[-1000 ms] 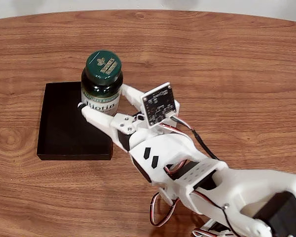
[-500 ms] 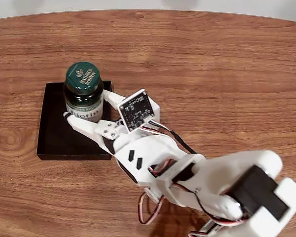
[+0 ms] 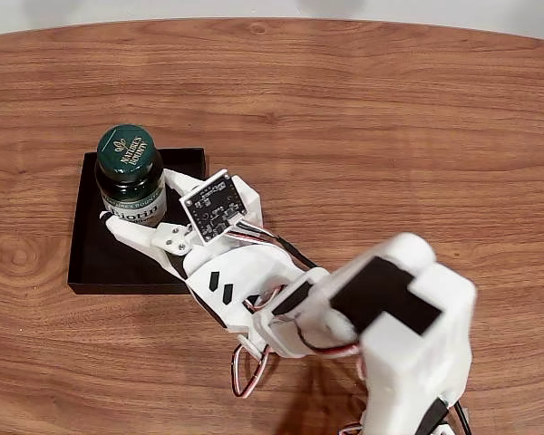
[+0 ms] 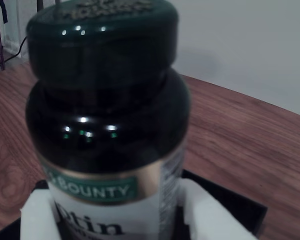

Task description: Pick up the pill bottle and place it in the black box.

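Observation:
The pill bottle (image 3: pixel 130 178) is dark with a green cap and a white "Biotin" label, standing upright between my white fingers. My gripper (image 3: pixel 136 204) is shut on its lower body and holds it over the black box (image 3: pixel 91 249), a shallow matte tray at the left of the fixed view. Whether the bottle's base touches the tray floor is hidden. Up close in the wrist view, the pill bottle (image 4: pixel 107 125) looms large, with white fingers (image 4: pixel 210 215) on either side of its label and the black box (image 4: pixel 240 210) showing below.
The wooden table (image 3: pixel 390 136) spreads around the tray. My white arm (image 3: pixel 344 317) reaches in from the lower right, with loose servo cables (image 3: pixel 249 367) hanging under it.
My gripper has carried the bottle leftward, from the tray's right edge to above its middle. The arm's rear link has swung up toward the camera.

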Robot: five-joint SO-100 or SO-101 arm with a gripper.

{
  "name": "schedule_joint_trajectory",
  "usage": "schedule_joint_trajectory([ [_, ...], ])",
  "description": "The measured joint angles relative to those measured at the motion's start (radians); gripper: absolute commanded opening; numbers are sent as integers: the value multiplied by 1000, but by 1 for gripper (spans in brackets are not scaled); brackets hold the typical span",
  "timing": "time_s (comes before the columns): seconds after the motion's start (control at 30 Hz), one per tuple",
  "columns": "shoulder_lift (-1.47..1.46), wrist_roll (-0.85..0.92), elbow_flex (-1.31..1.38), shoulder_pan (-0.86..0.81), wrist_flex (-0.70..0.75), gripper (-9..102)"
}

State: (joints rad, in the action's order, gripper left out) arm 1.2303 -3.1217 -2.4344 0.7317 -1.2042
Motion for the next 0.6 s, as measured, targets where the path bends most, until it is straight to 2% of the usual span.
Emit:
schedule_joint_trajectory([
  [0.6,-236,-18,184,0,-38,14],
])
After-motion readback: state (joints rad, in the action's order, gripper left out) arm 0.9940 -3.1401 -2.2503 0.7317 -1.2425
